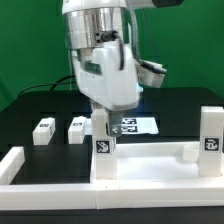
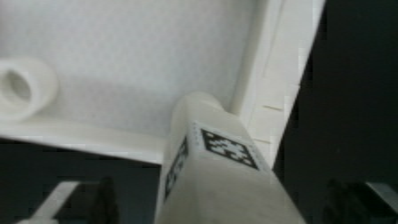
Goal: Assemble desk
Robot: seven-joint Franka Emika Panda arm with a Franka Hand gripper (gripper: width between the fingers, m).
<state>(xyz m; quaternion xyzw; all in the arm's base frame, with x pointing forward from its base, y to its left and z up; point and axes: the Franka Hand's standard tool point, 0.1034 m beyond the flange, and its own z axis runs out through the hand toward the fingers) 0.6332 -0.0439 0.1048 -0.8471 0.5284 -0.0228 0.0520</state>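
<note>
White tabletop panel (image 1: pixel 150 172), white leg blocks (image 1: pixel 43 130) flashing black-and-white square tags (image 1: pixel 103 147), everything sits on a black table (image 1: pixel 40 105) against a green backdrop (image 1: pixel 30 40), and the marker board (image 1: pixel 138 125) shows white with black squares.

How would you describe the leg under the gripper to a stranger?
Find the wide white tabletop panel in the foreground. Two legs stand upright on it; take the leg at the exterior view's left, directly below the gripper. The other leg stands clear of the arm.

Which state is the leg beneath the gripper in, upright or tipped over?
Upright: the leg stands vertical on the tabletop corner, its tag facing the exterior camera squarely.
</note>
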